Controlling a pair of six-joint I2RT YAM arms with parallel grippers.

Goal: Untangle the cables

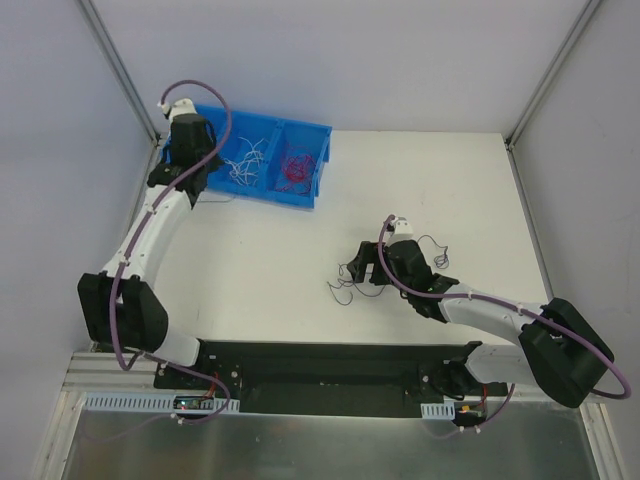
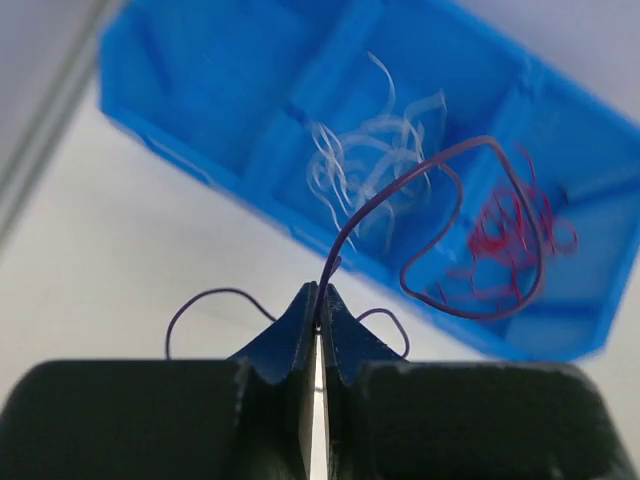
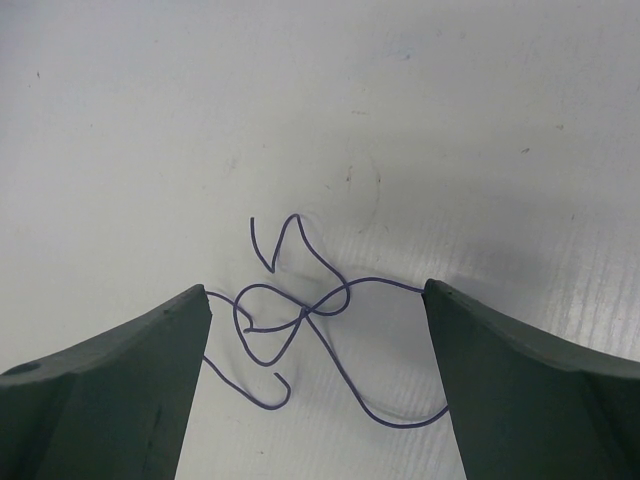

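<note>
Two arms at the near edge of one white desk (image 1: 420, 180): left arm (image 1: 150, 225) reaching to the far left corner, right arm (image 1: 490, 315) reaching toward mid-desk. One tool per arm, two in all.

Left tool (image 2: 318, 295): fingers pressed fully together, pinching one dark purple cable (image 2: 440, 220) near its end. Cable rising from the tips and curling into a large loop in the air in front of the bin. Two smaller purple arcs beside the fingers, one on each side; same cable or another, not discernible.

One blue bin (image 2: 200, 90) at the far left of the desk, with three compartments visible in the left wrist view. White cables (image 2: 375, 160), a loose bunch, in the middle compartment. Red cables (image 2: 510, 235), a tighter bunch, in the compartment to its right. Strands in both bunches too fine and overlapped to count.

Right tool (image 3: 316, 290): fingers spread wide, holding nothing, poised over a purple tangle (image 3: 305, 315) lying on the desk between the two fingers. Strands crossing at one knot-like point; more than one strand, judging by the free ends, exact count not discernible. In the top view, thin dark strands (image 1: 343, 285) on the desk on either side of the right tool.
</note>
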